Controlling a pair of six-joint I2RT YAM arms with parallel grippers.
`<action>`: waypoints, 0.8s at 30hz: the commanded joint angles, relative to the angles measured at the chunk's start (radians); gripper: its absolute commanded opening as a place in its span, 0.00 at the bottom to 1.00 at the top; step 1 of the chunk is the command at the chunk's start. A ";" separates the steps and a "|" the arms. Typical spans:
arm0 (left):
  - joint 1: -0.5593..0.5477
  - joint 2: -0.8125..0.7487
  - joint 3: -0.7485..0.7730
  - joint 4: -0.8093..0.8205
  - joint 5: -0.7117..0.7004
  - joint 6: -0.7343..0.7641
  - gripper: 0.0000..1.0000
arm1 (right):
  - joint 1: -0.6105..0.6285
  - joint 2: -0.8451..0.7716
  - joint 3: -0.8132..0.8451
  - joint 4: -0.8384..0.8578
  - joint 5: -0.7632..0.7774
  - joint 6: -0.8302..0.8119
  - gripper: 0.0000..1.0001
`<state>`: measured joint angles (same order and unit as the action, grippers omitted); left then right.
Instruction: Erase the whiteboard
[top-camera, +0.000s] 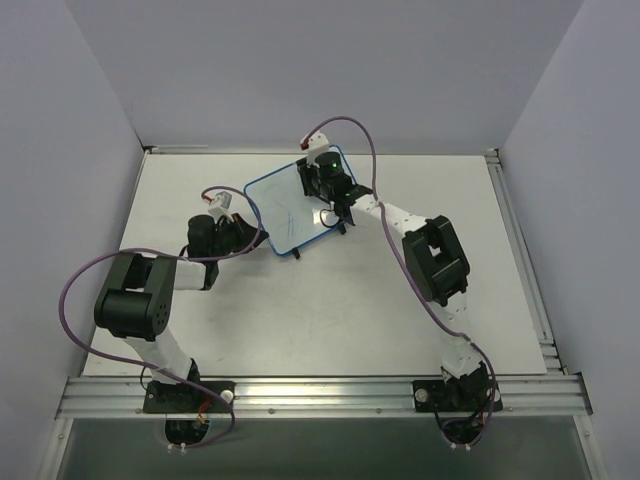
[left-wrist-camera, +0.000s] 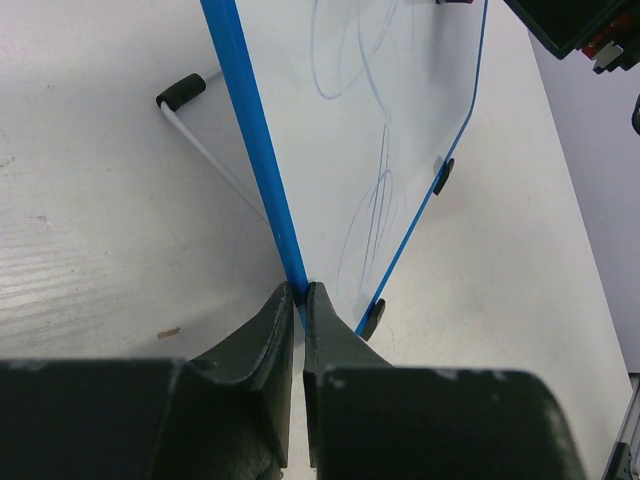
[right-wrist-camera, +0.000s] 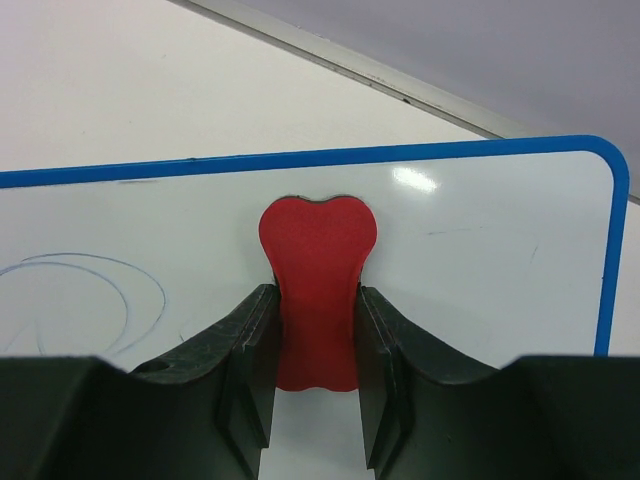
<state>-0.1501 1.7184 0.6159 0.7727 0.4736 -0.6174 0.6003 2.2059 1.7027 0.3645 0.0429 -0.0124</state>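
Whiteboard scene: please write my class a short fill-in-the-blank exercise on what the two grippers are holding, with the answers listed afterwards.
The right gripper is shut on a small ___ eraser.
The left gripper pinches the whiteboard by its ___ rim.
The whiteboard stands on small ___ feet.
Missing words: red; blue; black.

Overhead camera looks steeply down from the near edge, distant, covering the whole table (top-camera: 330, 320). Wrist cameras look forward at close range; all three share the whiteboard (top-camera: 285, 210).
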 joint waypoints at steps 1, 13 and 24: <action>-0.005 -0.025 0.028 -0.010 -0.006 0.045 0.02 | -0.029 -0.006 -0.041 -0.062 -0.048 0.012 0.04; -0.005 -0.023 0.028 -0.012 -0.006 0.047 0.02 | -0.160 0.014 -0.022 -0.064 -0.001 0.035 0.05; -0.005 -0.020 0.031 -0.012 -0.007 0.047 0.02 | -0.111 0.034 0.031 -0.090 -0.035 -0.020 0.05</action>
<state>-0.1513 1.7180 0.6220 0.7696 0.4717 -0.6159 0.4526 2.2047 1.7042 0.3462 0.0025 0.0128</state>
